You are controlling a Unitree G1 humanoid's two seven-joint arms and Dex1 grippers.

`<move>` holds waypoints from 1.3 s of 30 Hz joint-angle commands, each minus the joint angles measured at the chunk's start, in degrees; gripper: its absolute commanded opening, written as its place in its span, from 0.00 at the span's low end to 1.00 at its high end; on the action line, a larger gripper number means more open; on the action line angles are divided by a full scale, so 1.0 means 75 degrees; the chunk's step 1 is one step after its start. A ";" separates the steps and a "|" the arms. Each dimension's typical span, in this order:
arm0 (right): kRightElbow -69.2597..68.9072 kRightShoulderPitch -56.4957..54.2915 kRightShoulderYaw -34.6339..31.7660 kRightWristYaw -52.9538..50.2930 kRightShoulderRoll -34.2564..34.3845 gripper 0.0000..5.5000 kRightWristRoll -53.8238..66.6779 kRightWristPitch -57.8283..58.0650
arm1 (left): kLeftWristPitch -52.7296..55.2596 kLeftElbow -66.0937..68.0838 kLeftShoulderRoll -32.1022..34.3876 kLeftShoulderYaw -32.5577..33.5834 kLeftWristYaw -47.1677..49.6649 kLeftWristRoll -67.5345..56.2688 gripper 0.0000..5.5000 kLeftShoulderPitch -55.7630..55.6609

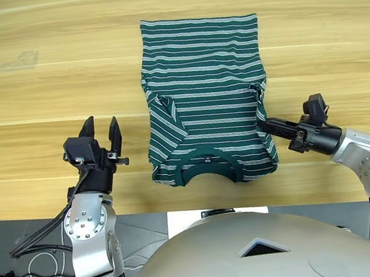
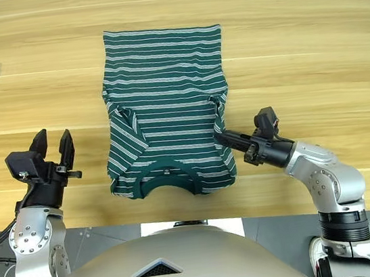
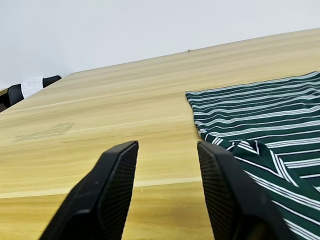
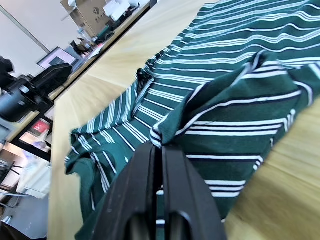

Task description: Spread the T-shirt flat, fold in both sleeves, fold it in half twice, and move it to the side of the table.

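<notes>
A green T-shirt (image 1: 204,74) with thin white stripes lies on the wooden table (image 1: 29,97), collar toward me and the left sleeve folded in over the body, the right one held up at the shirt's edge. My right gripper (image 1: 263,125) is at the shirt's right edge, level with the right sleeve. In the right wrist view its fingers (image 4: 145,190) are pressed together with the sleeve's hem (image 4: 156,136) pinched at their tips. My left gripper (image 1: 100,132) is open and level over bare wood, a hand's width left of the shirt's near left corner, with nothing between its fingers (image 3: 117,175).
Bare wood extends to the left, right and far side of the shirt. The table's near edge (image 1: 140,209) runs just below the collar. Cables (image 1: 29,248) hang on the floor at the lower left. Office clutter (image 4: 30,85) stands beyond the table's end.
</notes>
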 commanded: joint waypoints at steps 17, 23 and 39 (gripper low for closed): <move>-0.0735 0.0122 0.0268 0.0389 -0.0092 0.35 0.0790 0.0316 | 0.0204 -0.0040 0.0087 -0.0357 0.0033 0.0336 0.40 -0.0121; -0.0796 0.0247 0.0861 0.0560 -0.0089 0.44 0.0442 -0.0004 | 0.0289 -0.0025 0.0103 -0.0415 0.0033 0.0349 0.40 -0.0241; 0.2260 -0.1849 -0.0334 0.0507 -0.0849 0.44 -0.4771 -0.9777 | -0.4166 0.1584 0.4884 0.1436 -0.2743 0.2769 0.40 -0.0185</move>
